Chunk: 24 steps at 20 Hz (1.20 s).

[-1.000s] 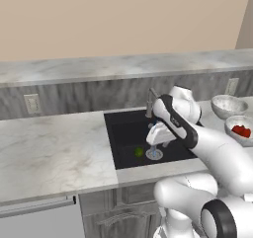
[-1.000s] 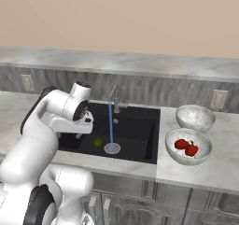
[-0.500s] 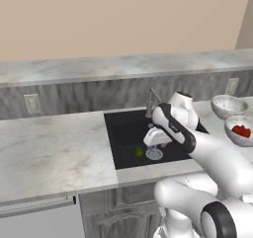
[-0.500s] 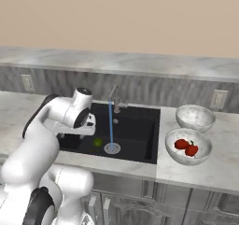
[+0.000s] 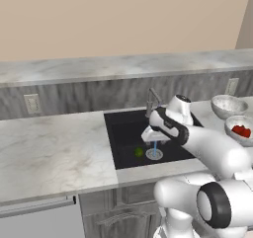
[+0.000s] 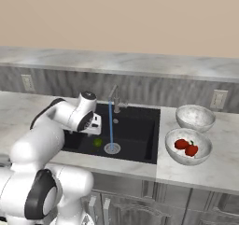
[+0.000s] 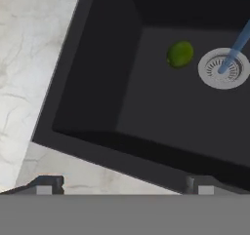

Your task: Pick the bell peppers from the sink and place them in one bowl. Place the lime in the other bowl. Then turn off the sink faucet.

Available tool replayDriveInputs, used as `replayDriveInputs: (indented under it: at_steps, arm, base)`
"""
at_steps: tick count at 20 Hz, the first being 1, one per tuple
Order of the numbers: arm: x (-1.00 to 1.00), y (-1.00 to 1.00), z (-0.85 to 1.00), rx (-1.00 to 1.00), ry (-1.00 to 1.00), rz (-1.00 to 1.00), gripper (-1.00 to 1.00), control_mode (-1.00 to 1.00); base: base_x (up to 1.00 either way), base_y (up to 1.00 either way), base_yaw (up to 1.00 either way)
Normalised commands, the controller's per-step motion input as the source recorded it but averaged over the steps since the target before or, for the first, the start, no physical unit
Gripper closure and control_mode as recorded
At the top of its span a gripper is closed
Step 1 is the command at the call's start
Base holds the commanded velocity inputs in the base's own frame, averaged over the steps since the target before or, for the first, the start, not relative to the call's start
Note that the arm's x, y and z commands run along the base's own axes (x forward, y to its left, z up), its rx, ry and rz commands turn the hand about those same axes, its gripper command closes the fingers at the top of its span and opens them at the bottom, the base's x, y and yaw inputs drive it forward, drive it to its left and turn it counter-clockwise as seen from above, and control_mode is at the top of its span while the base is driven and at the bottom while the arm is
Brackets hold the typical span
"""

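The lime (image 7: pixel 180 53) lies on the floor of the black sink (image 7: pixel 97 88), just left of the round silver drain (image 7: pixel 223 68). My gripper (image 7: pixel 122 186) hangs open and empty above the sink's near left corner. It hovers above and to the right of the lime (image 5: pixel 139 152) in the left base view. Water streams from the sink faucet (image 6: pixel 115 98) onto the drain. Two red bell peppers (image 6: pixel 186 146) sit in the nearer bowl (image 6: pixel 205 150). The other bowl (image 6: pixel 195 116) behind it holds nothing. From the right, the gripper (image 6: pixel 95 125) is just above the lime (image 6: pixel 97 142).
Pale marble counter (image 5: pixel 54 148) runs on both sides of the sink, with a raised grey backsplash ledge (image 5: pixel 89 91) behind. Wall outlets (image 5: pixel 32 102) sit in the backsplash. The blue water stream (image 6: pixel 110 123) falls through the middle of the basin.
The hand has edged slightly further over the sink toward the lime. The jaws stay open. Lime, peppers and bowls have not moved.
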Motion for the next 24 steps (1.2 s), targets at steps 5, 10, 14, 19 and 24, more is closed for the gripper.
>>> replayDriveInputs:
  at_steps: [5, 10, 14, 19, 24]
  arm:
    - [0.42, -0.16, -0.12, 0.00, 0.00, -0.16, -1.00, -1.00]
    - [0.32, -0.04, -0.21, 0.00, 0.00, -0.12, -1.00, -1.00]
    - [0.23, 0.00, -0.31, 0.00, 0.00, -0.09, -1.00, -1.00]
    - [0.25, 0.00, -0.35, 0.00, 0.00, -0.05, -1.00, -1.00]
    - [0.30, 0.00, -0.25, 0.00, 0.00, -0.02, -1.00, -1.00]
  base:
    - [0.00, 0.00, 0.00]
    - [0.00, 0.00, 0.00]
    - [0.00, 0.00, 0.00]
    - [0.00, 0.00, 0.00]
    - [0.00, 0.00, 0.00]
